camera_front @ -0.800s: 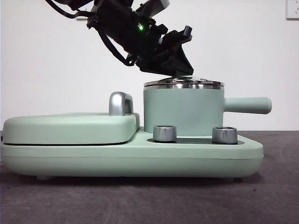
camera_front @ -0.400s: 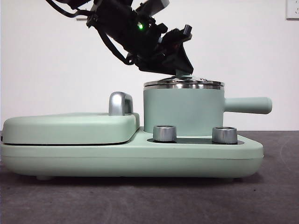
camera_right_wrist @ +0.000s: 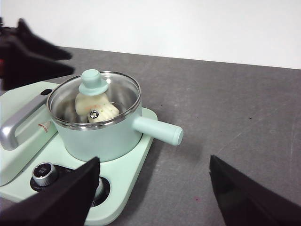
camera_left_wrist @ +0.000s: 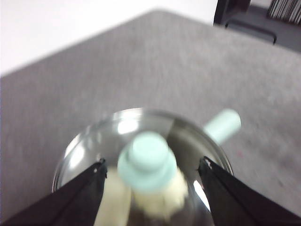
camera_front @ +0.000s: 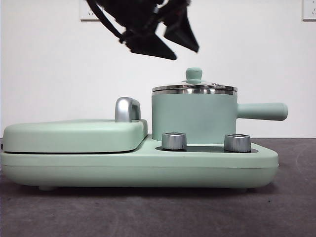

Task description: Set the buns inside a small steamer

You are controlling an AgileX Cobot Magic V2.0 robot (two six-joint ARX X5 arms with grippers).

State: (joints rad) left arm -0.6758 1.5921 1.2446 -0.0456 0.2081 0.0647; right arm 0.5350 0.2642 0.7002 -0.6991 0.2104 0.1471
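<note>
The small steamer [camera_front: 192,118] stands on the right of the mint-green base with its glass lid on, handle pointing right. My left gripper [camera_front: 183,53] hangs open and empty above the lid's green knob [camera_front: 193,75], well clear of it. In the left wrist view the knob [camera_left_wrist: 146,160] lies between my open jaws, far below them. Through the lid the two buns lie inside the steamer [camera_right_wrist: 101,136], the smooth one [camera_right_wrist: 86,104] beside the pleated one [camera_right_wrist: 106,112]. My right gripper [camera_right_wrist: 154,160] is open and empty, off to the handle side of the steamer.
The flat lidded griddle section [camera_front: 74,136] with a steel handle [camera_front: 127,108] fills the base's left. Two steel dials [camera_front: 174,140] [camera_front: 237,142] sit in front of the steamer. Grey table [camera_front: 158,212] lies around the base.
My left gripper was down at the lid's knob; it has let go and risen up and to the left, leaving the lid on the steamer.
</note>
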